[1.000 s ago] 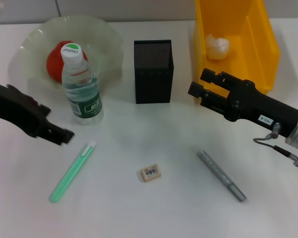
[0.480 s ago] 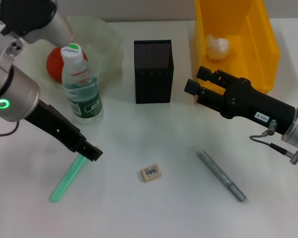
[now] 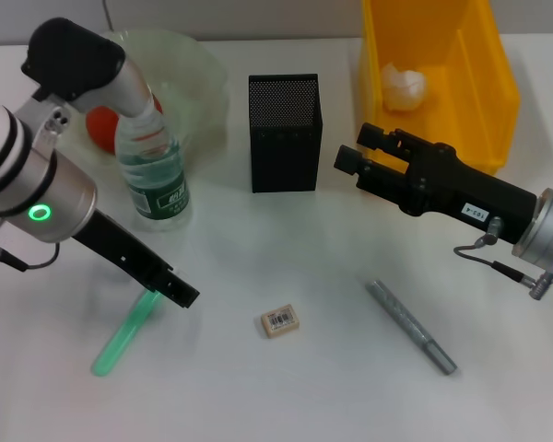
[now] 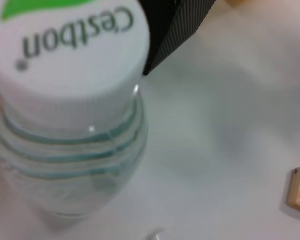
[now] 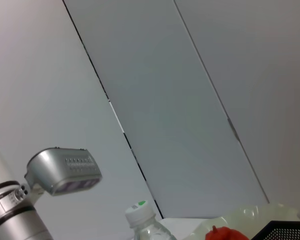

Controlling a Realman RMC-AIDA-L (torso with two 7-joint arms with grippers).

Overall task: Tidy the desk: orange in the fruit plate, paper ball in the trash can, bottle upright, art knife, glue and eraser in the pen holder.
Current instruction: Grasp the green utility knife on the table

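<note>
1. The orange [image 3: 100, 127] is sitting in the fruit plate [image 3: 198, 87], a pale green translucent bowl with a wavy rim, and is mostly hidden behind the arm.
2. The bottle [image 3: 154, 180] is standing upright just in front of the fruit plate, clear with a green label and a white cap [image 4: 65, 55].
3. The paper ball [image 3: 403, 87], white and crumpled, is lying inside the yellow trash can [image 3: 493, 87].
4. The pen holder [image 3: 285, 133], a black mesh square cup, is standing upright between the fruit plate and the trash can.
5. The eraser [image 3: 280, 321], beige with a barcode sticker, is lying flat on the table well in front of the pen holder.
</note>
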